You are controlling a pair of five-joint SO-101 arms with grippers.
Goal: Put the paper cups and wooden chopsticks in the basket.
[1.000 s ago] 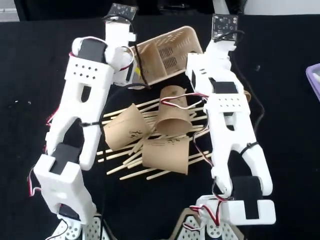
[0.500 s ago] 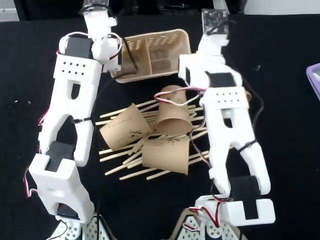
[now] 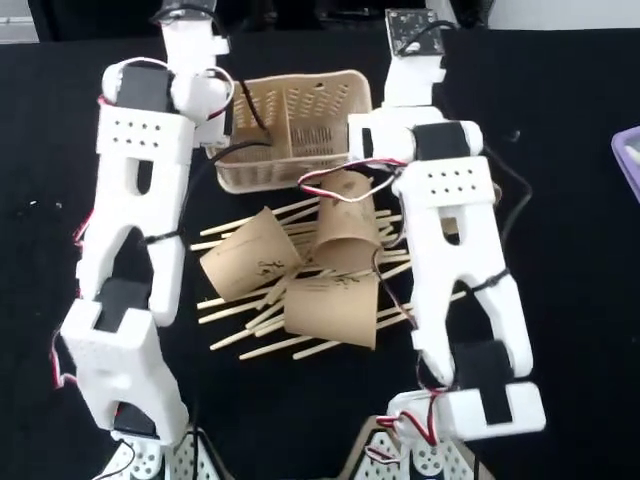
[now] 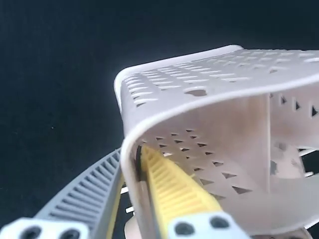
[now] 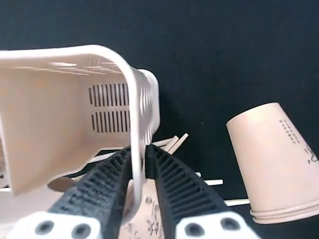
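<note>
The basket (image 3: pixel 300 110) is at 12 o'clock on the black table (image 3: pixel 570 320), its inside and divider showing. The left gripper (image 3: pixel 232 128) meets its 9 o'clock end and the right gripper (image 3: pixel 358 140) its 3 o'clock end. At the basket's 6 o'clock, wooden chopsticks (image 3: pixel 240 335) lie fanned out. On them, on their sides, lie a paper cup (image 3: pixel 250 258) at the pile's 9 o'clock, a second cup (image 3: pixel 348 228) at 1 o'clock just beside the basket, and a third cup (image 3: pixel 333 308) at 5 o'clock. A purple object (image 3: pixel 628 150) shows at the table's 3 o'clock edge.

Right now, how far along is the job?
Done: nothing; the basket looks empty. In hand: left gripper and right gripper each clamp a basket rim beyond the pile. Left: the paper cups and wooden chopsticks lie on the table.
</note>
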